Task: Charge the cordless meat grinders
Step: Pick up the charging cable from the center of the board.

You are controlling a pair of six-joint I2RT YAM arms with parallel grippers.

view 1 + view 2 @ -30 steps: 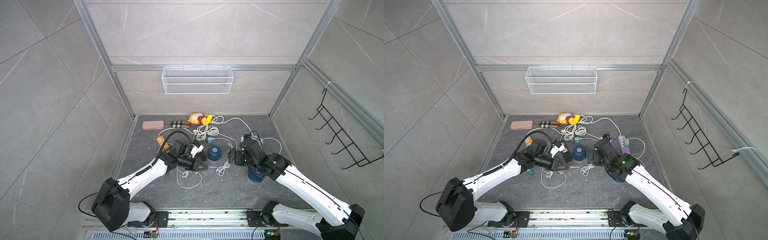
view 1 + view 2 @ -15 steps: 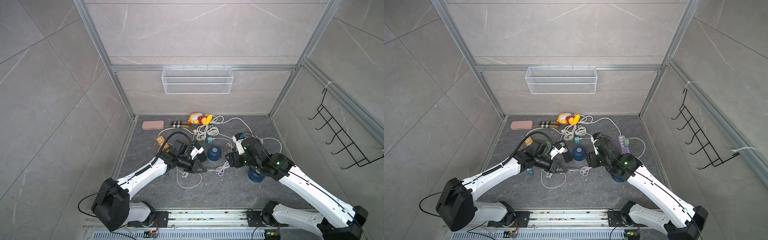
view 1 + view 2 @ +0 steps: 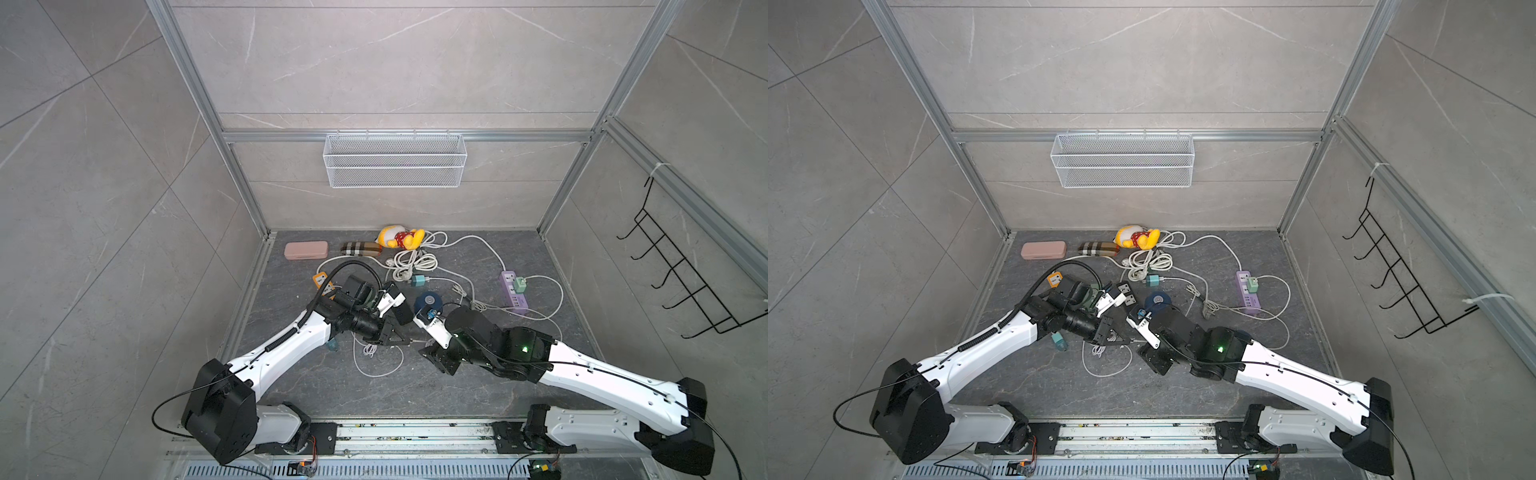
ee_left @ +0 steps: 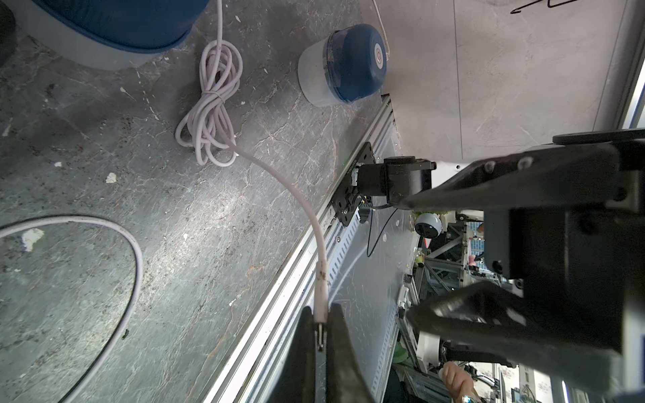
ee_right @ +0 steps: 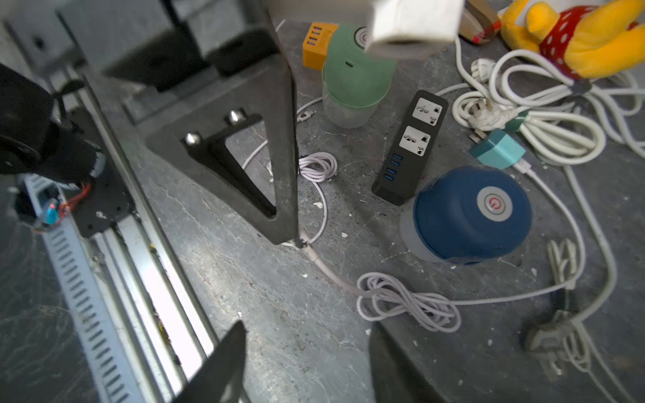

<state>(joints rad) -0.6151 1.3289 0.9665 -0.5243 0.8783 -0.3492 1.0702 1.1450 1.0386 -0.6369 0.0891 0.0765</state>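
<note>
left gripper (image 4: 321, 314) is clamped on the plug end of a white charging cable (image 4: 279, 178), which trails across the floor (image 4: 157, 251) to a tied bundle (image 5: 405, 303). right gripper (image 5: 307, 352) has its jaws apart, nothing in them, hovering near that bundle. one dark blue grinder (image 5: 467, 216) sits just past it, black power strip (image 5: 412, 146) just beside, teal adapter (image 5: 497, 151) behind. mint green grinder (image 5: 352, 80) is further back by the orange strip (image 5: 317, 43), partly covered by the left wrist (image 5: 412, 24). second dark blue grinder (image 4: 345, 66) stands near the front rail (image 4: 265, 324).
</note>
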